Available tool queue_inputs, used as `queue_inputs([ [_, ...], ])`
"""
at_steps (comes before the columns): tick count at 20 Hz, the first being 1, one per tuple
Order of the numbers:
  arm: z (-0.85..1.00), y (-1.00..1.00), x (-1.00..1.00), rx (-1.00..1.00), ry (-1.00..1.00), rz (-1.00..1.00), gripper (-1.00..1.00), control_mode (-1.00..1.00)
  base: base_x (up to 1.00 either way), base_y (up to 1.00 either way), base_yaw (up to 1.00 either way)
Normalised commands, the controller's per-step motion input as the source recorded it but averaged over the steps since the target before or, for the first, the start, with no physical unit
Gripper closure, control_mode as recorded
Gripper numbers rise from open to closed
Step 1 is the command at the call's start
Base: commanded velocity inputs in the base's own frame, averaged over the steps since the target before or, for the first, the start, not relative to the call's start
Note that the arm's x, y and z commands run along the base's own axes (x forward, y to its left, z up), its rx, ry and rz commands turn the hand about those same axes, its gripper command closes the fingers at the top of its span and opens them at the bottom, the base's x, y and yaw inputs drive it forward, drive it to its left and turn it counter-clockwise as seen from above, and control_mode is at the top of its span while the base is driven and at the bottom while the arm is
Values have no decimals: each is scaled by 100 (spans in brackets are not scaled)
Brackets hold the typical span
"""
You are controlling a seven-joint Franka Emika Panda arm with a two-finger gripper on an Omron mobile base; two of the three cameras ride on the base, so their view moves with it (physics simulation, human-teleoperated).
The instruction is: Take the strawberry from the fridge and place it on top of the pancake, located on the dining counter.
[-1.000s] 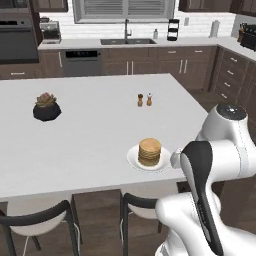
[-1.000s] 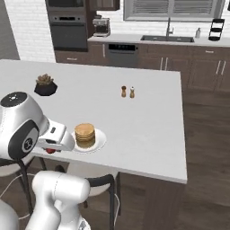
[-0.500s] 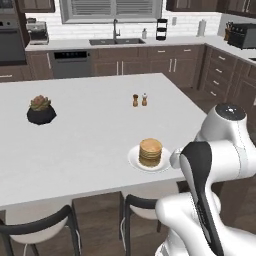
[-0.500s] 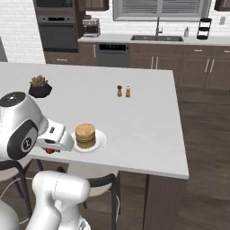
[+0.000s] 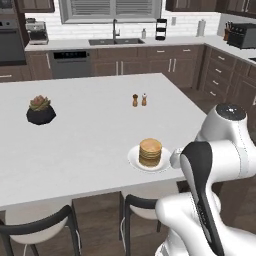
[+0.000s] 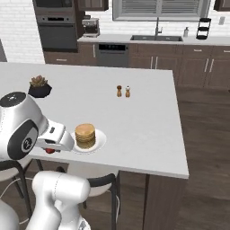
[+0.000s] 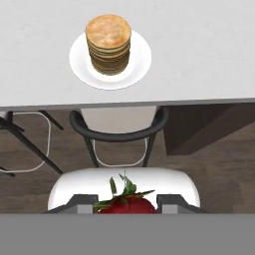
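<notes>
The strawberry [image 7: 130, 205], red with green leaves, sits between my gripper's [image 7: 128, 203] two fingertips, and the gripper is shut on it. In the right base view the strawberry [image 6: 50, 150] shows as a red spot under the hand, just off the near edge of the dining counter [image 6: 148, 130]. The pancake [image 7: 108, 44] is a golden-brown stack on a white plate [image 7: 142, 62], close to that near edge. It lies ahead of the gripper and slightly to its right in the right base view, pancake [image 6: 85, 135]. From the left side the pancake [image 5: 150, 151] sits just beside the arm. The fridge is out of view.
Salt and pepper shakers [image 5: 139, 100] stand mid-counter, and a dark potted plant [image 5: 41, 110] is at the far left. A black-backed stool [image 7: 117, 130] with a white seat is tucked under the counter edge below the hand. Wall counters with a sink [image 5: 116, 42] run along the back.
The base moved before stopping, so the background kitchen has slid sideways in both base views. The pancake holds about the same place in view. The arm's pose and grip look the same.
</notes>
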Motion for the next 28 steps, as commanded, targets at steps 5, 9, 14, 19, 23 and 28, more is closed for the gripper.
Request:
queue_inputs([
  [5, 0, 0, 14, 0, -2, 0, 100, -100, 47, 0, 0],
  [9, 2, 11, 95, 3, -25, 3, 100, -100, 0, 0, 0],
  [14, 23, 36, 100, 6, -13, 5, 100, -100, 0, 0, 0],
  [19, 25, 6, 100, 2, 0, 0, 100, -100, 0, 0, 0],
  [23, -76, -14, 86, -2, 0, 0, 100, -100, 0, 0, 0],
  [28, -46, -6, 84, 0, 8, 0, 100, -100, 0, 0, 0],
])
